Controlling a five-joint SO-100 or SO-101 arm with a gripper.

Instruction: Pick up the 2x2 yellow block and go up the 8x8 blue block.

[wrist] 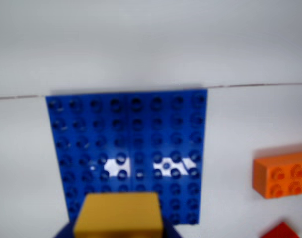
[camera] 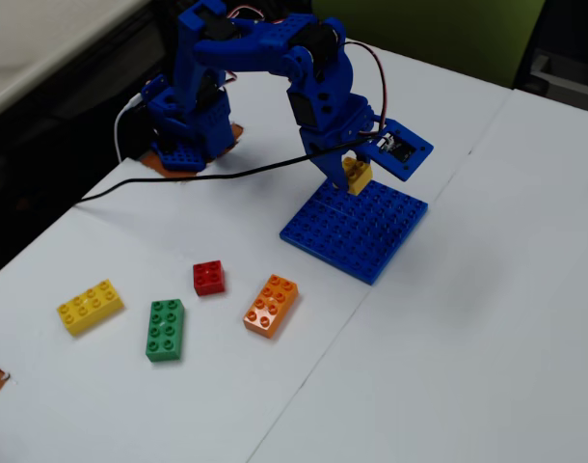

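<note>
Four loose bricks lie nearest the fixed camera on the white table (camera: 487, 318): a long yellow brick (camera: 90, 307), a green brick (camera: 166, 329), a small red brick (camera: 209, 278) and an orange brick (camera: 271, 305), all well apart from the work. Beyond them sits the blue baseplate (camera: 356, 230), flat on the table, and over its far edge hangs the gripper (camera: 356, 174), closed around the small yellow block (camera: 357, 177). From the wrist camera the yellow block (wrist: 118, 215) fills the bottom of the picture with the blue baseplate (wrist: 128, 153) spread out just ahead of it, and the orange brick (wrist: 282, 173) off to the right. Whether the block already touches the studs cannot be told; it looks to be just above them. To finish well, the arm should probably come straight down with the block kept level and square to the stud grid, so that it seats rather than tips, and let go only once it rests. Farthest back stands the arm's base (camera: 186, 135).
</note>
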